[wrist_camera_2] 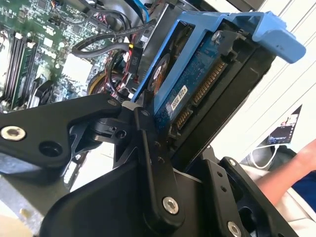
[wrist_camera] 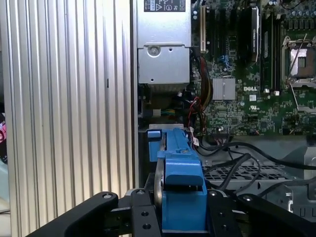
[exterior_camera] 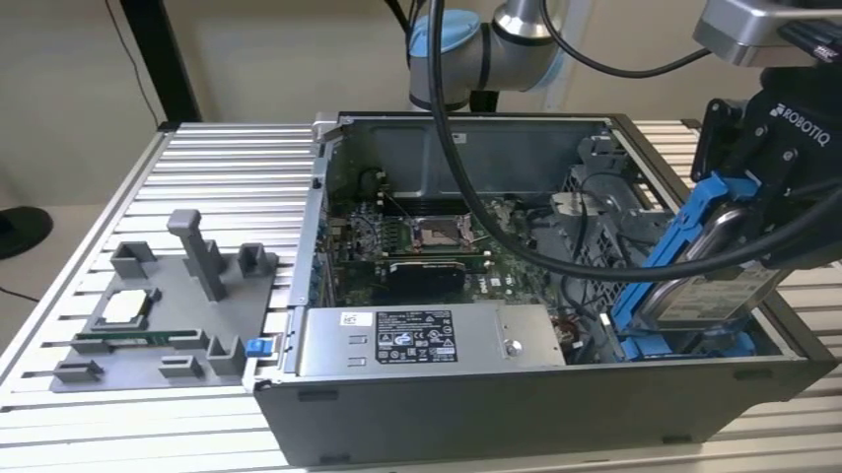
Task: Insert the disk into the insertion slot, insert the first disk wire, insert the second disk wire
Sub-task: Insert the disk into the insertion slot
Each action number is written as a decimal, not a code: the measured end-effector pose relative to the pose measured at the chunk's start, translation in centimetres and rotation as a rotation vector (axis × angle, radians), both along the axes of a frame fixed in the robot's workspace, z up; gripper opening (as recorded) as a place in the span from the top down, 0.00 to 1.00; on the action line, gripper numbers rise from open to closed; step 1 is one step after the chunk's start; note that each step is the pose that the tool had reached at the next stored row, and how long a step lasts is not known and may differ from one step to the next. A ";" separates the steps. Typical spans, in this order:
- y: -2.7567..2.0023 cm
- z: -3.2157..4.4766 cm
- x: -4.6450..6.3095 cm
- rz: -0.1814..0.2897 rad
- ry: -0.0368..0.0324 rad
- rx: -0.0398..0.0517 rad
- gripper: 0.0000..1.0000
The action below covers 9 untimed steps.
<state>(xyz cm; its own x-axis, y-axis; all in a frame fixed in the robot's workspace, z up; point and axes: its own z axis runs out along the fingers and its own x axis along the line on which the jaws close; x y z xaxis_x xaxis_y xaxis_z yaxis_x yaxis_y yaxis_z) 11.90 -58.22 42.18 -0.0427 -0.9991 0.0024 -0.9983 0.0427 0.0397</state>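
Black linkage bars of the hand (wrist_camera_2: 197, 98) sit closest to the lens in the second wrist view. Its fingers (wrist_camera_2: 147, 138) are clamped on the disk (wrist_camera_2: 197, 69) across the thin sides. The disk is carried on edge, with the circuit-board face and connector row exposed and the blue bracket (wrist_camera_2: 256, 29) wrapped round it. Judgement: this edge grip leaves the long body free to go down into a narrow bay. The motherboard (wrist_camera_2: 29, 49) and loose cables (wrist_camera_2: 108, 39) lie beyond. A person's arm (wrist_camera_2: 291, 168) shows at the frame edge, well apart from the work.

In the first wrist view the disk (wrist_camera: 159, 185) is seen end on between the two fingers, with the bracket running away from the lens. It lines up just beside the perforated grey wall of the insertion slot (wrist_camera: 256, 173). The power-supply box (wrist_camera: 164, 49) sits further along the same side of the case, and the ribbed table (wrist_camera: 69, 98) lies outside the case.

In the exterior view the hand (exterior_camera: 743, 212) grips the upper end of the disk (exterior_camera: 717, 291). The disk is steeply tilted, and its lower end is down among the blue tabs of the insertion slot (exterior_camera: 684, 345), at the corner of the case (exterior_camera: 526, 414) on the exterior view's right. Judgement: insertion is under way, because the disk is entered but not seated flat. No disk wire appears connected. The grey fixture (exterior_camera: 172, 315) stands on the table, right beside the case.
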 end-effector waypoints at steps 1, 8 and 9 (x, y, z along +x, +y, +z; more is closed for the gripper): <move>0.00 -0.02 0.0 0.000 0.0000 0.0001 1.00; 0.02 -0.20 0.2 0.001 0.0000 0.0003 1.00; 0.04 -0.25 0.2 0.001 0.0000 0.0004 1.00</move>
